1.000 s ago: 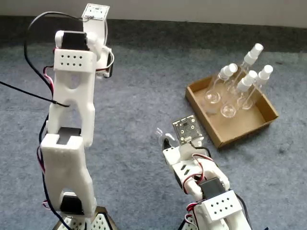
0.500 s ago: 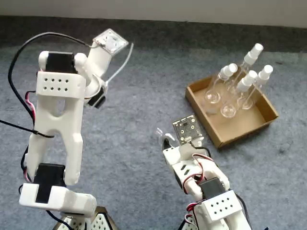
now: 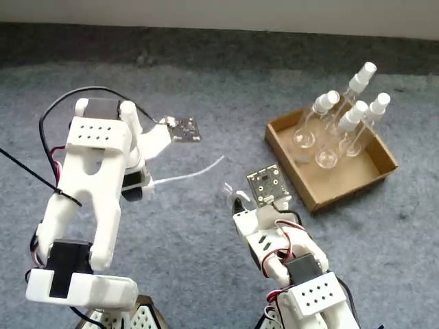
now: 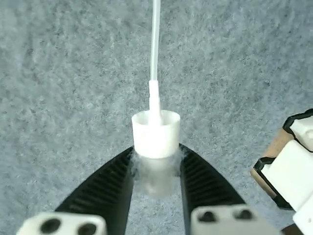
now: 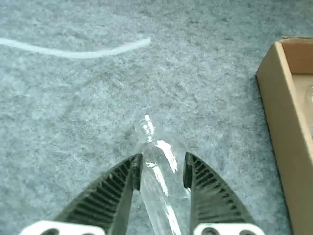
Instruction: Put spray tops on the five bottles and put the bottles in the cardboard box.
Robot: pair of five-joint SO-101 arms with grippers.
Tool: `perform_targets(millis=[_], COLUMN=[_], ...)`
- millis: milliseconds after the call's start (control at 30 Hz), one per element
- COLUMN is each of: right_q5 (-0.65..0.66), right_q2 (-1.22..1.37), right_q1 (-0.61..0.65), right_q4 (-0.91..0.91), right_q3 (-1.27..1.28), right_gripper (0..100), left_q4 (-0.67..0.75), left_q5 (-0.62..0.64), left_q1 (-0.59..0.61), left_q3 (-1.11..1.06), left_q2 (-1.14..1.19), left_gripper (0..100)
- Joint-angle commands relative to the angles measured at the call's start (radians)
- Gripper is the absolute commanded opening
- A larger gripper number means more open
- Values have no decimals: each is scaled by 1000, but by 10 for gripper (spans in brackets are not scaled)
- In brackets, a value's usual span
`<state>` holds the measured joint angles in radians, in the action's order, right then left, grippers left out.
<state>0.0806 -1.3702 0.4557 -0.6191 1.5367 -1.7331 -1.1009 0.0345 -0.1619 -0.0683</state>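
Note:
My left gripper (image 4: 155, 169) is shut on a white spray top (image 4: 155, 139) whose long dip tube (image 4: 155, 39) points away over the carpet. From above, that tube (image 3: 188, 175) sticks out to the right of the left arm (image 3: 103, 178). My right gripper (image 5: 160, 171) is shut on a clear open-necked bottle (image 5: 159, 178), its mouth (image 5: 145, 128) pointing forward; the high view shows the neck (image 3: 232, 194) left of the cardboard box (image 3: 312, 195). Several capped bottles (image 3: 343, 127) lean in the box.
Grey carpet covers the whole work surface. The box edge (image 5: 279, 117) lies close beside the held bottle. A dark strip and a pale wall (image 3: 219, 14) run along the far side. Black and red cables (image 3: 51, 130) hang around the left arm.
The left arm has swung down and back from the far side toward the middle, carrying the spray top so its tube now points toward the right arm. The right arm has kept still.

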Motion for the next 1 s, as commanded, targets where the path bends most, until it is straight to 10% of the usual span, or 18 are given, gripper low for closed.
perform_targets(millis=[0,300,967], right_q5=[-2,-2,-2], right_q2=[-12,-12,-12], right_q1=[-10,-10,-10], right_q4=[28,28,28], right_q3=[-10,-10,-10], right_gripper=[109,109,109], left_q4=[144,493,557], left_q5=[-81,-83,-109], left_q1=[36,151,160], left_q3=[-113,-306,-355], left_q2=[-41,-41,-53], left_gripper=[7,8,171])
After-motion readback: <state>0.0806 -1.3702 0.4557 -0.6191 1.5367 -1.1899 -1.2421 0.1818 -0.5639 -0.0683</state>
